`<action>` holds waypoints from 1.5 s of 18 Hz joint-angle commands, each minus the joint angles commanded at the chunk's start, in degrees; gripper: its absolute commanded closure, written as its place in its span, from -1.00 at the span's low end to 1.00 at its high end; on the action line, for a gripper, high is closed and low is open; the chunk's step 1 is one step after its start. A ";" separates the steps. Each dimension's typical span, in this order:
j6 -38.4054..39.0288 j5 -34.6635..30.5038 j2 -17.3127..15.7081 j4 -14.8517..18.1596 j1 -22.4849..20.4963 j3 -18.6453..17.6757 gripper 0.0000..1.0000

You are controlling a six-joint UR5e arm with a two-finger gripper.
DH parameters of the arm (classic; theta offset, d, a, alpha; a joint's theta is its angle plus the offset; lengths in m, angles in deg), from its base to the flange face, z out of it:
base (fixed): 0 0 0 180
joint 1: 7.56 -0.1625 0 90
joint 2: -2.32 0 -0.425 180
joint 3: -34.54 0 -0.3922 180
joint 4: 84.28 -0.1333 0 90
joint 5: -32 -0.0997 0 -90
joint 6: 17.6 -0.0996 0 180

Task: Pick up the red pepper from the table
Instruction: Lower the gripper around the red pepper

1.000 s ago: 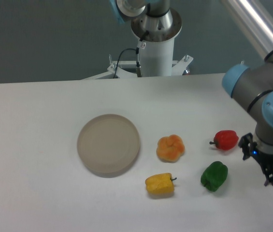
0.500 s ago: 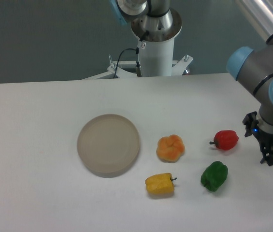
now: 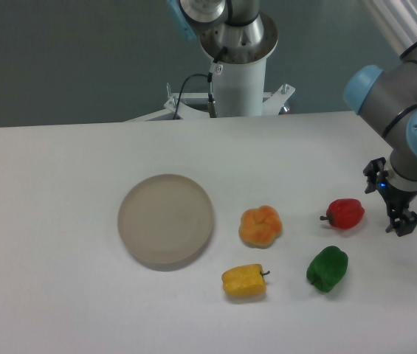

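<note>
The table fills the view from its back edge at 12 o'clock down to the bottom of the picture, with a rounded corner showing at the far left. Its right side runs out of the picture, so that edge cannot be seen. Wide bare white lies on the left half and along the front.

The red pepper lies on the table at 3 o'clock from the plate, stem pointing toward 9 o'clock, nothing touching it. White surface shows all round it. The gripper hangs just beside it at its 3 o'clock, close to the picture's right border. It holds nothing; how far its fingers are parted cannot be told from this angle. The arm rises from it toward 12 o'clock and leaves the picture at the top right.

At the red pepper's 6 o'clock, near but apart, sits the green pepper. At its 9 o'clock is the orange pepper, with a clear gap between. The yellow pepper lies at 7 o'clock, farther off. The robot base stands behind the back edge at 12 o'clock.
</note>
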 joint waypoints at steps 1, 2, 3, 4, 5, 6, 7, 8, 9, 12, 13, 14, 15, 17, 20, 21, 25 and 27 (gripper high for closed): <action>-0.17 0.00 -0.26 -1.41 0.00 -1.23 -1.00; -0.18 0.00 -0.44 -3.68 0.09 -2.72 -1.00; 0.17 0.00 -0.44 -4.40 0.18 -3.26 -1.00; 0.17 0.00 -0.44 -4.58 0.35 -3.70 -1.00; 0.26 0.09 -0.44 -4.50 0.35 -3.70 -1.00; 0.26 0.26 -0.53 -4.41 0.35 -3.79 -1.00; 0.26 0.18 -0.79 -4.50 0.35 -4.31 -1.00; 0.44 0.09 -0.70 -4.50 0.53 -4.84 -1.00; 0.44 0.09 -0.62 -4.50 0.53 -5.19 -1.00; 0.53 0.09 -0.62 -4.58 0.53 -6.25 -1.00; 0.70 0.09 -0.53 -4.58 0.62 -6.60 -1.00; 0.88 0.17 -0.44 -4.67 0.70 -6.69 -1.00; 0.97 0.18 -0.27 -4.67 0.79 -6.86 -1.00; 0.97 0.18 -0.09 -4.67 0.79 -7.04 -1.00; 1.31 0.18 -0.17 -4.85 0.88 -7.92 -1.00; 1.32 0.18 -0.26 -5.37 0.97 -8.53 -1.00; 4.03 0.35 0.00 -7.48 2.20 -8.80 -1.00; 4.31 0.35 0.00 -7.48 2.29 -8.80 -1.00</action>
